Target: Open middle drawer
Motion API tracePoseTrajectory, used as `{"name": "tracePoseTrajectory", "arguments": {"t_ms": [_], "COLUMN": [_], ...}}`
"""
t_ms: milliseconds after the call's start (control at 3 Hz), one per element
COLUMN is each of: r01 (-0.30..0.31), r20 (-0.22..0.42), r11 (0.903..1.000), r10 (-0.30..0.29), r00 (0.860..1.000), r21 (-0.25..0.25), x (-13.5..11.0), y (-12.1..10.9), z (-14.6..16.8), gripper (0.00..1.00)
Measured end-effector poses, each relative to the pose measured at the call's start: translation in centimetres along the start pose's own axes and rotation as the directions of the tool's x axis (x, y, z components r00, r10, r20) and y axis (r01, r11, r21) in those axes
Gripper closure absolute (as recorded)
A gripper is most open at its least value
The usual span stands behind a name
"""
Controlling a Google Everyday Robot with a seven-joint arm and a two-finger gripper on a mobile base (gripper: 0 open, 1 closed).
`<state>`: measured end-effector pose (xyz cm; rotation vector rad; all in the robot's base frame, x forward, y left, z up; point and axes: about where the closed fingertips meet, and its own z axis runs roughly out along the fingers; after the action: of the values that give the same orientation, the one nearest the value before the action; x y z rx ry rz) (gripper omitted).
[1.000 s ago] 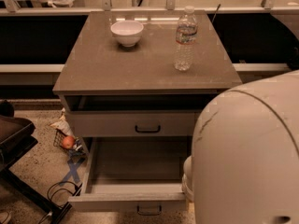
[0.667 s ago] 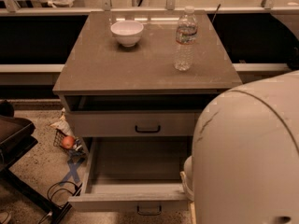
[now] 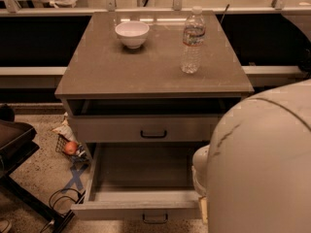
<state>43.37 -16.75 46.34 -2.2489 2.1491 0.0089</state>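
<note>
- Only the arm has visibly shifted since the earlier frame. The middle drawer (image 3: 141, 169), a wide grey-beige shallow box with a flat front, stands out as far as before, and the robot's big rounded beige arm shell (image 3: 267, 164) fills the same lower right corner.
- The middle drawer is pulled well out of the cabinet toward the camera. It sits below the upper drawer (image 3: 112, 129), whose grey front is only slightly proud of the grey-brown cabinet top (image 3: 146, 72).
- The gripper shows only in part. It is low on the right, partly behind the shell, and whether it is released or clenched cannot be told.
- The opening looks essentially done. Any further pull should run straight along the runners from the small black bar handle (image 3: 155, 219) at the front's centre, with no sideways skew, and the retreat should not nudge the front.
- The drawer's long axis runs left to right, its front faces the camera, and its open box faces up.
- A white bowl (image 3: 132, 34) and a clear plastic water bottle (image 3: 193, 42) stand on the top, well apart, so jolts are best avoided.
</note>
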Motion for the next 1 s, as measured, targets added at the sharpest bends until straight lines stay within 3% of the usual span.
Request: {"name": "tracePoseTrajectory", "arguments": {"t_ms": [333, 667, 1000], "r01": [-0.003, -0.013, -0.043], "r20": [-0.047, -0.036, 0.060], "r11": [0.9998, 0.9995, 0.9955], "r10": [0.004, 0.014, 0.038], "r00": [0.999, 0.999, 0.997], "r21": [0.020, 0.028, 0.085], "x": [1.2, 2.4, 3.2], "y": [-3.6, -4.7, -5.7], "z": [-3.5, -4.2, -2.2], "gripper": [0.17, 0.41, 0.64]}}
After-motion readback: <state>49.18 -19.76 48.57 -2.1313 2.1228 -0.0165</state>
